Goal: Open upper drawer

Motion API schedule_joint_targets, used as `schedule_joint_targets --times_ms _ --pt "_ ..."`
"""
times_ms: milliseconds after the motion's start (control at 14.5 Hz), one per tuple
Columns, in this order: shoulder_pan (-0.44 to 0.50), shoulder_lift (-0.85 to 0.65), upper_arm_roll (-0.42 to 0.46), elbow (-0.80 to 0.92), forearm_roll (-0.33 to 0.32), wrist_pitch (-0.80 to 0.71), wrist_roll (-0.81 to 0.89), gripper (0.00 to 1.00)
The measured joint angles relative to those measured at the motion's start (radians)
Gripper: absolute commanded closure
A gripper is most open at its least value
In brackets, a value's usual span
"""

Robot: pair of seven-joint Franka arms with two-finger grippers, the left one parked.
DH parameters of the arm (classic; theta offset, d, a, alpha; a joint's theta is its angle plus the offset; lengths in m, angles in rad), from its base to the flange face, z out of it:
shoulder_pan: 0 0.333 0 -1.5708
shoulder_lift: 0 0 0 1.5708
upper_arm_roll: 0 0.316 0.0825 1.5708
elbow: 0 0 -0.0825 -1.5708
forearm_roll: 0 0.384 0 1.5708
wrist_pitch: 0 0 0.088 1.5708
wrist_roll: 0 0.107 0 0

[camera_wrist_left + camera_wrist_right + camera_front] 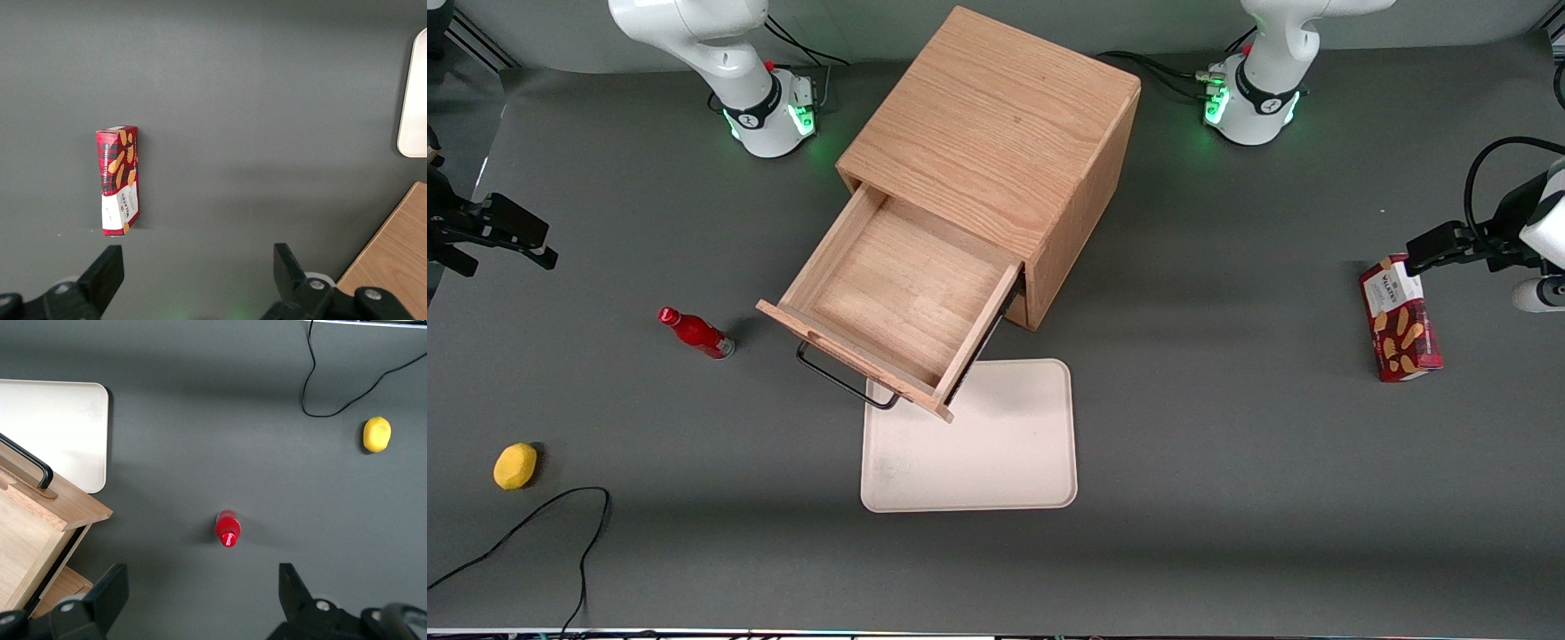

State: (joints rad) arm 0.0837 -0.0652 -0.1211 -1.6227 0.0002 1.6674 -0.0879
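Oak upper drawer (898, 293) pulled out; tool (200, 600) spread, well apart.

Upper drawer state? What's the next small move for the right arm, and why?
Probably none beyond holding clear: the upper drawer is pulled well out of the cabinet, its bare inside showing, and the gripper is open, off the handle, above the table near the red bottle.

I am seeing the upper drawer (898, 307) standing pulled well out of the light-oak cube cabinet (1005, 133), which is sitting near the middle of the desk (1227, 444). It is showing a bare, shallow wooden interior, and its thin black bar handle (845, 378) is jutting from the front panel toward the desk's front edge.
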Motion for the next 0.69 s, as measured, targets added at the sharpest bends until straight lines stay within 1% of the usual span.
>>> schedule_joint_targets --times_ms 691 --pt "0.000 0.019 0.002 0.000 0.000 0.021 0.000 0.00"
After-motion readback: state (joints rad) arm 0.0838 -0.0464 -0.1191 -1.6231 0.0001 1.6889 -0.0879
